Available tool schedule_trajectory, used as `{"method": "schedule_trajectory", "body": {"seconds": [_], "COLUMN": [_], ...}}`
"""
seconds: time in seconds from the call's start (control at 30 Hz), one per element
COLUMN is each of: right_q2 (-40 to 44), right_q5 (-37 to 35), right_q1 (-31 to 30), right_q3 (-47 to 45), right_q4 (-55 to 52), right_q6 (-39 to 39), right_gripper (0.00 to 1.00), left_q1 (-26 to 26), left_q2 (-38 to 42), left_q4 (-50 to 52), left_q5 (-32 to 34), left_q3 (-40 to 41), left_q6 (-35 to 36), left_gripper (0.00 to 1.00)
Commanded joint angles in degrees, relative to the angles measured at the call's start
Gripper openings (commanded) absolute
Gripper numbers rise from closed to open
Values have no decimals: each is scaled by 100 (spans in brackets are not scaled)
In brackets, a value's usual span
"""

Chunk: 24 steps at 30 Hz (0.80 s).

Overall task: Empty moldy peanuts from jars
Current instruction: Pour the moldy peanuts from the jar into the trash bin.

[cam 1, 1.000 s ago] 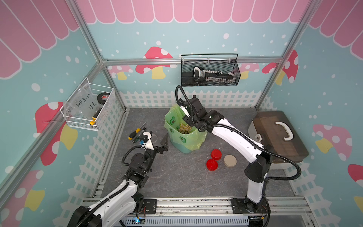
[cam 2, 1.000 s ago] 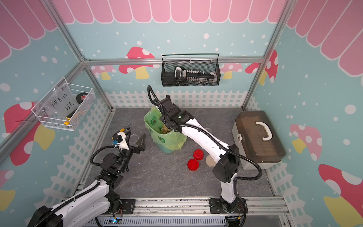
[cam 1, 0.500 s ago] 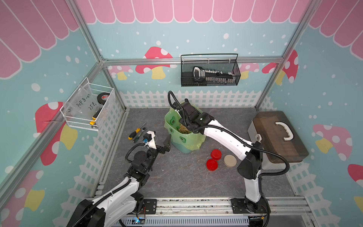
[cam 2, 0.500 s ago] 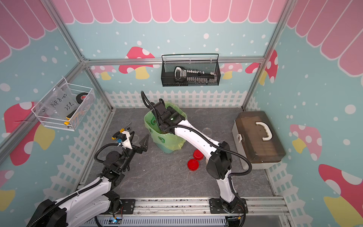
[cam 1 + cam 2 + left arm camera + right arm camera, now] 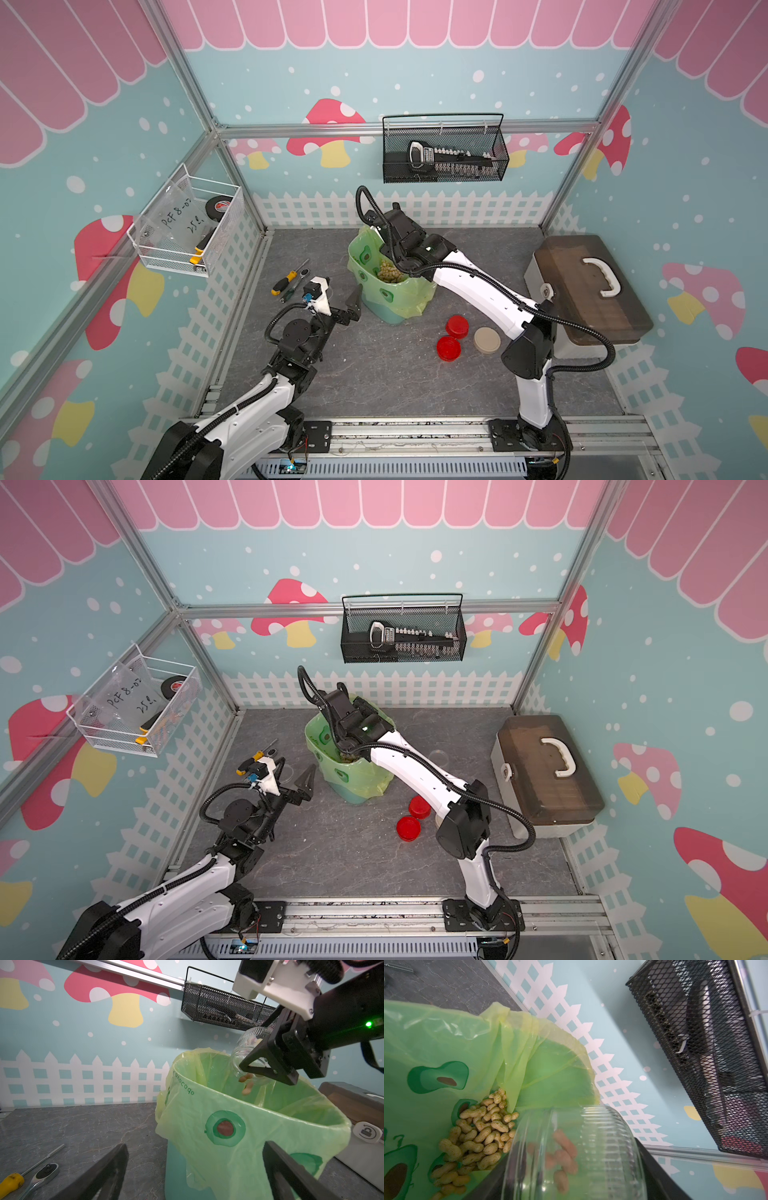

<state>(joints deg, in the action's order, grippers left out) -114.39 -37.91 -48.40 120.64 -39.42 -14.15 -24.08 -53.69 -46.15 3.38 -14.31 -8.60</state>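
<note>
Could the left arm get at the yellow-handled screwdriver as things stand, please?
Probably yes: the left gripper is open and empty, and the screwdriver lies uncovered on the floor close beside it, only a ratchet alongside.

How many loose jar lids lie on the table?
3. One red lid lies in front of the green-bagged bin, a second red lid beside it nearer the camera, a beige lid beside both. None seems hidden.

overhead stereo pair, wrist cameras near bin [image 5: 228,1157]
</note>
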Motion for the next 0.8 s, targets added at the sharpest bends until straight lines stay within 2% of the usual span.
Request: {"method": "schedule_trajectory", "body": {"seconds": [0.0,0.6,0.77], "right_q2": [-66,14,-59], "right_q5": [-223,-253,-453], "right_q1": [-39,-54,-88], "right_q3": [196,203,188], "right_q4": [124,94,120], "right_q6": [-208,-173,-337], "right_gripper": [49,49,49], "left_q1": [31,30,32], "left_q2": [-1,-5,-16], "left_q4": [-126,-105,-105], "left_q5": [-54,-49,-48], "left_q3": [-169,-178,-178], "left_q6": [8,7,9], "left_gripper": [99,99,99]}}
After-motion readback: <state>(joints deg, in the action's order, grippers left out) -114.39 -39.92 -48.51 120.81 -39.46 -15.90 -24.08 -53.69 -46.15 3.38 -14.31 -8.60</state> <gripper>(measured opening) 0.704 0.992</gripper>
